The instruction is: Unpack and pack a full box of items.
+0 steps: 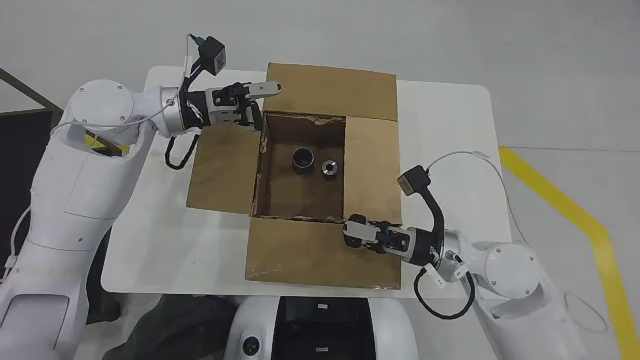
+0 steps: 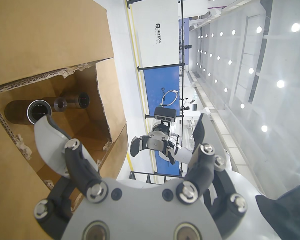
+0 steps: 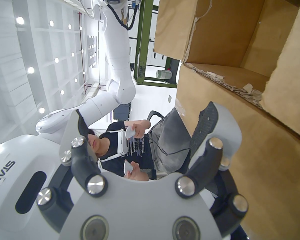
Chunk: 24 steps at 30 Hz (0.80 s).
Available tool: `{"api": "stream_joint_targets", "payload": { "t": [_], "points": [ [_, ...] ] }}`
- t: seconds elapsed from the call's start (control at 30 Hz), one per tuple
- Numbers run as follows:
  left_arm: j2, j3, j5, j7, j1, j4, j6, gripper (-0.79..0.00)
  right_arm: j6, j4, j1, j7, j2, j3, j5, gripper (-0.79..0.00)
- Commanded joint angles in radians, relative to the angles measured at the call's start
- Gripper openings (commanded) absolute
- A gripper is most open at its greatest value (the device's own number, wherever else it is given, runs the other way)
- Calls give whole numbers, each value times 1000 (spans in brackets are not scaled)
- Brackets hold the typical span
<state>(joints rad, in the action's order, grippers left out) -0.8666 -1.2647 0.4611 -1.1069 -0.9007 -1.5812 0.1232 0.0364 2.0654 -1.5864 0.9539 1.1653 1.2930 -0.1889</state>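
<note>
Box (image 1: 300,198) of brown cardboard sits open on the white bench (image 1: 450,130), three of its flaps folded out flat around the opening and the right one lying inward over part of it. Inside, on the box floor and closer to its far wall than its near one, three metal cylinders stand on end with their bores facing up: a dark cylinder (image 1: 302,159), just beside it toward the box's right wall, a smaller silver cylinder (image 1: 329,168), and under the right flap another dark one. The first two do not touch. The left hand (image 1: 262,102) hovers above the box's far left corner, level with the torn rim, its two fingers spread wide and gripping nothing. From its own wrist camera the left hand (image 2: 122,121) looks into the box at all three cylinders. The right hand (image 1: 352,232) hangs over the box's near flap, close to the near right corner, its fingers likewise parted and empty, with one fingertip (image 3: 210,116) just above the cardboard.
</note>
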Motion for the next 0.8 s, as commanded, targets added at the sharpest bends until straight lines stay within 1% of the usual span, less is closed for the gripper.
{"api": "stream_joint_targets", "payload": {
  "t": [0.0, 0.33, 0.4, 0.47, 0.63, 0.77],
  "points": [
    [0, 0, 0, 0, 0, 0, 0, 0, 0, 0, 0, 0, 0, 0, 0, 0],
    [0, 1, -3, 6, -1, -3, -1, 0, -1, 0, -1, -4, 0, -1, -1, 0],
    [-1, 8, -19, 28, -7, -30, 9, 0, -3, 3, -3, -22, 0, -8, -2, 0],
    [-3, 22, -25, 37, -1, -53, 37, 0, -5, 8, -8, -30, -1, -13, -4, 0],
    [-16, 86, -45, 59, 29, -88, 89, 0, -4, 28, -34, -33, -6, -19, -2, 0],
    [-32, 165, -75, 80, 67, -101, 122, 0, 0, 50, -63, -26, -12, -23, 5, 0]
  ]
}}
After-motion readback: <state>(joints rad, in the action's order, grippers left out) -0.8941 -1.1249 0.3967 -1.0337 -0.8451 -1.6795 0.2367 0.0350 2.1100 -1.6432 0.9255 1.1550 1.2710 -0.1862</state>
